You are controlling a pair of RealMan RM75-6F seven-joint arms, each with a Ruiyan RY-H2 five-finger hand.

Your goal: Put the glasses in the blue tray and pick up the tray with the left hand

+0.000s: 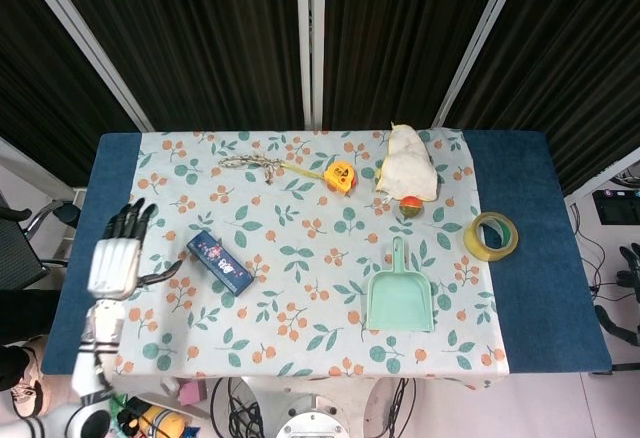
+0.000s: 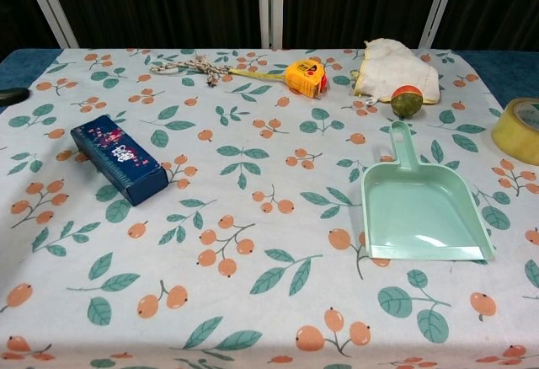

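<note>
A flowered tablecloth [image 1: 300, 348] covers the work table, with dark curtains [image 1: 220, 38] behind. At the near left edge, the robot's left hand [image 1: 113, 258] hovers over the table's blue border, fingers spread wide and holding nothing. A dark shape at the far right edge of the head view may be the right hand [image 1: 630, 258]; it is open. Just beside the left hand, but apart from it, a long blue box [image 2: 118, 158] lies flat and at an angle; it is probably the glasses case. It looks light and rigid with smooth, possibly slippery sides, so a grasp across its narrow width near the middle seems the safest hold. To the right, well apart from the box, lies a pale green dustpan [image 2: 421, 213], seemingly the tray in question. It is thin, stiff plastic, likely light, and best lifted by its handle or raised rim and kept level. A roll of tape [image 2: 518, 129] sits at the right edge. Farther back lie a small ball [image 2: 407, 99], a yellow tape measure [image 2: 305, 77], a crumpled white cloth [image 2: 394, 66] and a knotted cord [image 2: 195, 67].
</note>
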